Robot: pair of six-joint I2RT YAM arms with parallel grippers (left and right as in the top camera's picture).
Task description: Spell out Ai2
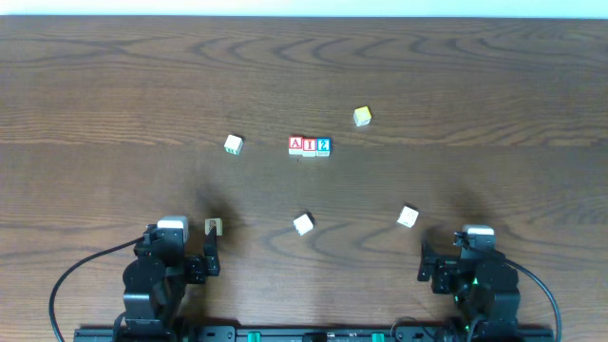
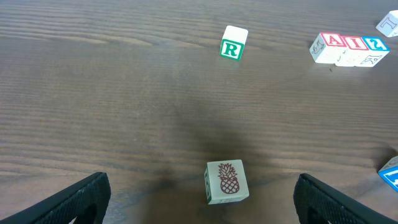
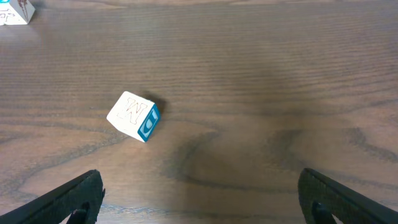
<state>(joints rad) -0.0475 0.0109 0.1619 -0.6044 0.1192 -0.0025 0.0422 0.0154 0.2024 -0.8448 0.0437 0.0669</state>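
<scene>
Three letter blocks stand touching in a row at the table's middle: a red A block, a red I block and a blue 2 block. The row also shows in the left wrist view, with the A block at its left end. My left gripper is open and empty at the near left edge, with a pineapple block between its fingers' line. My right gripper is open and empty at the near right edge.
Loose blocks lie around: a green R block, a yellow block, a white block, a blue-sided W block and the pineapple block by the left arm. The wooden table is dark brown.
</scene>
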